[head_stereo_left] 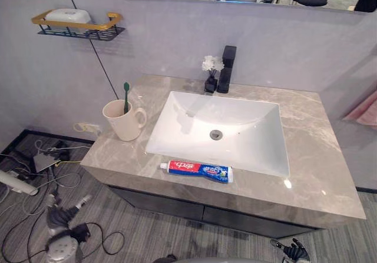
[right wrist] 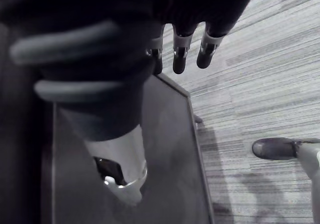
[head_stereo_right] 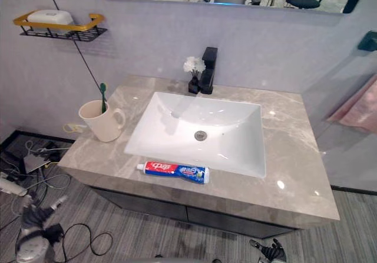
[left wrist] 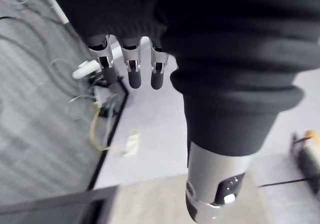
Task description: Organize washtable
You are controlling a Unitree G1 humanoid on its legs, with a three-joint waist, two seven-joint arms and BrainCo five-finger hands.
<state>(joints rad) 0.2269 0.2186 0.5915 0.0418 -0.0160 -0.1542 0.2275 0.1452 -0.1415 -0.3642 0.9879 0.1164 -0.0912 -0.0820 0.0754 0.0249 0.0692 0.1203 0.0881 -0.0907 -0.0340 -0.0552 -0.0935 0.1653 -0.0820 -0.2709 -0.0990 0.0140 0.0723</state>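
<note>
- Left eye and right eye views: paired head cameras, set high, looking down and forward over the tabletop (head_stereo_left: pixel 306 157). Both take in the whole sink (head_stereo_left: pixel 235 127) and the wall (head_stereo_left: pixel 294 45) behind, with the framing offset slightly sideways.
- Left wrist view: very close, looking along the left hand (left wrist: pixel 134 73) towards the floor (left wrist: pixel 35 134) and the wall base.
- Right wrist view: very close, looking along the right hand (right wrist: pixel 180 58) down at the floor beside the dark cabinet front (right wrist: pixel 165 149).

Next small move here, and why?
Probably raise the left hand toward the toothpaste: it lies flat on the front edge of the counter, while the toothbrush already stands in the cup at the left. That hand hangs open and empty, low beside the counter.
</note>
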